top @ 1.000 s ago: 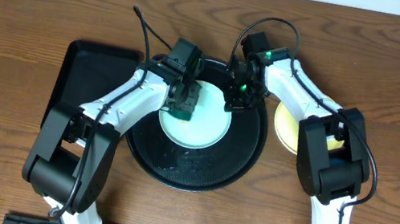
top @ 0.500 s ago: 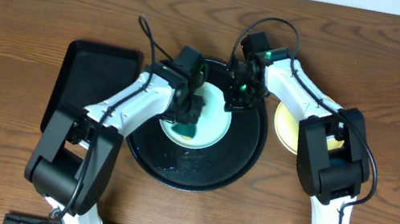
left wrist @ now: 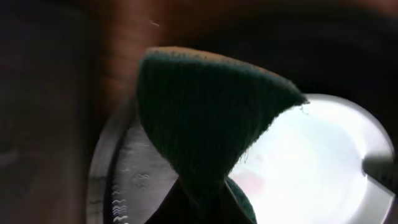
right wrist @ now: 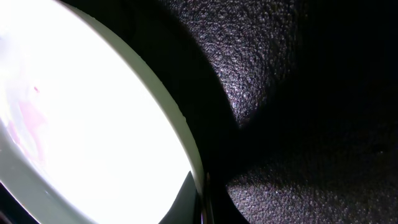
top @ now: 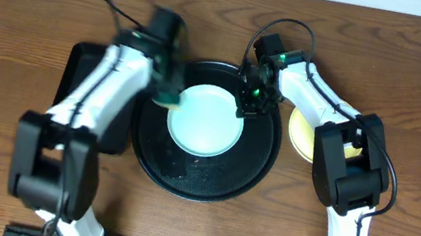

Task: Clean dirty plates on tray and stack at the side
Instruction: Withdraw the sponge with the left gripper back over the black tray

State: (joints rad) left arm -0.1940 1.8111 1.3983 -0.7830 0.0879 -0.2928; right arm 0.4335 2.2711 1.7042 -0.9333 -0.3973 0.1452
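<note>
A pale mint-blue plate [top: 205,121] lies on the round black tray [top: 181,189]. My left gripper [top: 165,89] is shut on a dark green sponge [left wrist: 205,124] at the plate's upper left rim, over the tray's edge. My right gripper [top: 248,105] is shut on the plate's right rim [right wrist: 199,186], one finger over the plate, one outside. Faint pink smears show on the plate in the right wrist view [right wrist: 28,118] and the left wrist view [left wrist: 255,180]. A pale yellow plate [top: 300,133] lies on the table right of the tray, partly under my right arm. No second mint plate is in view.
A smaller rectangular black tray [top: 85,71] lies left of the round tray, partly under my left arm. The wooden table [top: 419,101] runs all round. The round tray's textured floor [right wrist: 280,93] shows beside the plate.
My left gripper with the sponge has swept from the middle of the plate up and left to its left rim. The right gripper and the plate have not moved.
</note>
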